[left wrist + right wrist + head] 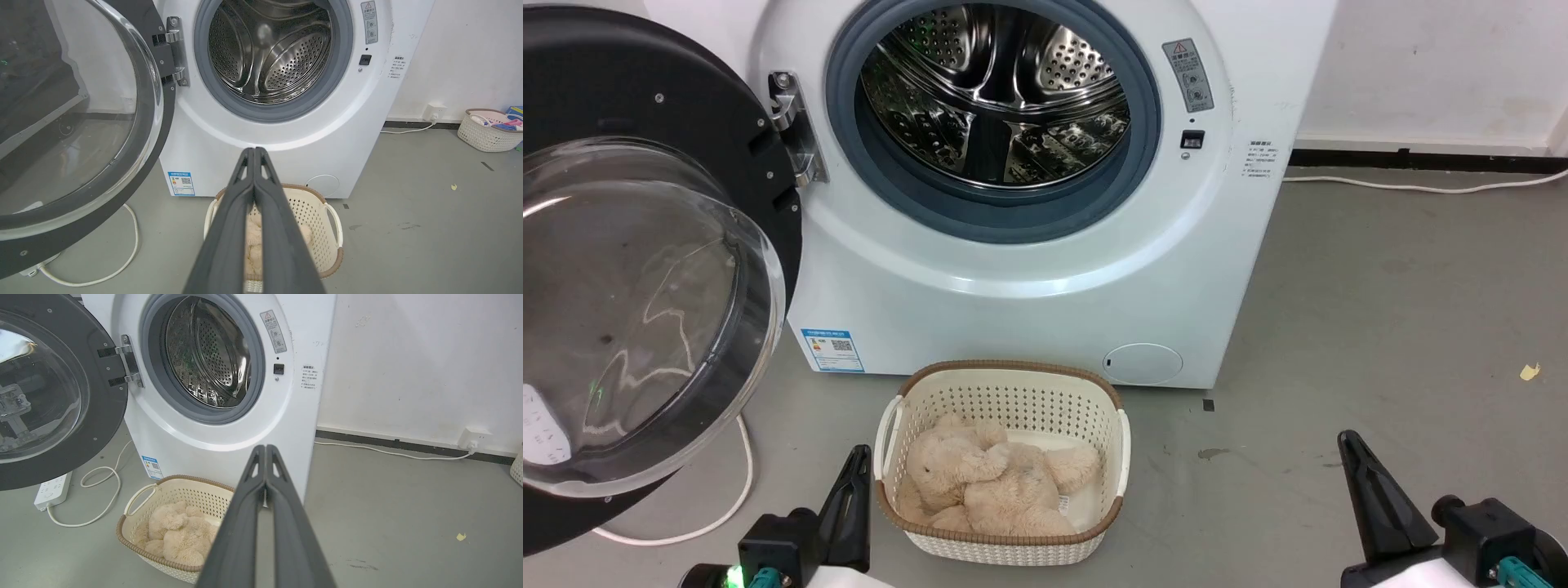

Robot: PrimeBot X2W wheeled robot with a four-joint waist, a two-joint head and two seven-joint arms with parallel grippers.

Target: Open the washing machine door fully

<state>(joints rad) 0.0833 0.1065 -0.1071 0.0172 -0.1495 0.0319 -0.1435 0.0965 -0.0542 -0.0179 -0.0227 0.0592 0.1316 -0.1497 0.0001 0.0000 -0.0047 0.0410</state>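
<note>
The washing machine door (645, 269) hangs swung out to the left of the washing machine (1029, 310). It is hinged upright at the metal hinge (796, 131), and its glass bowl faces back toward the robot. The left end effector (856, 465) is closed on nothing, low beside the basket (1005, 380). It sits just right of the door's lower rim, so it is the nearer one. The right end effector (1347, 445) is also closed and empty, well apart on the right.

Any further opening would likely mean pushing the inner face leftward and away around the hinge, a job for the left arm.

The left wrist view has the door's rim close at the left, rising above the closed fingers (245, 171). The right wrist view shows the door's inner face more squarely, with a power strip (53, 490) on the floor under it.
</note>
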